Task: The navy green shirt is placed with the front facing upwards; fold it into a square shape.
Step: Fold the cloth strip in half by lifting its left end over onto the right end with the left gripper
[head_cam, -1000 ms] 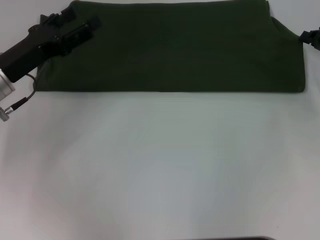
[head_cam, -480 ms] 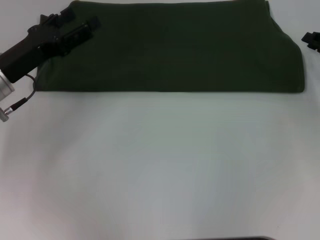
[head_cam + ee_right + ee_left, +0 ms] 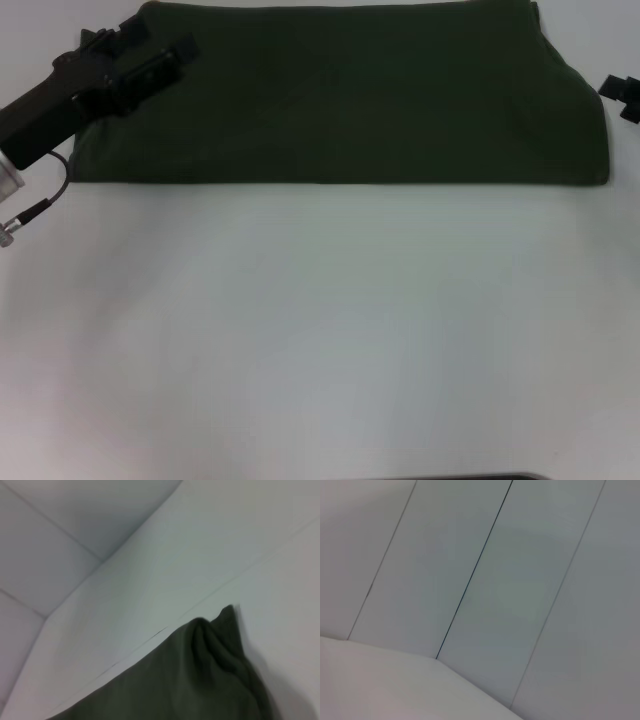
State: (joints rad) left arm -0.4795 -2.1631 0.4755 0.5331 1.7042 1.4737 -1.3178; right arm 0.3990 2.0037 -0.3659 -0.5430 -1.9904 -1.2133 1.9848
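Observation:
The navy green shirt [image 3: 340, 95] lies folded into a long flat band across the far side of the white table [image 3: 320, 340], plain green side up, with no letters showing. My left gripper [image 3: 160, 38] hovers over the shirt's left end with its two fingers apart and nothing between them. Only a dark sliver of my right gripper [image 3: 620, 92] shows at the picture's right edge, just off the shirt's right end. In the right wrist view a bunched corner of the shirt [image 3: 200, 680] rests on the table. The left wrist view holds only white panels.
A thin black cable [image 3: 45, 200] hangs from the left arm beside the shirt's left edge. White wall panels [image 3: 480, 580] rise behind the table. A dark strip [image 3: 470, 477] shows at the table's near edge.
The left arm has drawn back a little toward the left. The right gripper has shifted slightly at the right edge, with about as much of it showing. The shirt's right edge has settled into a rounder shape.

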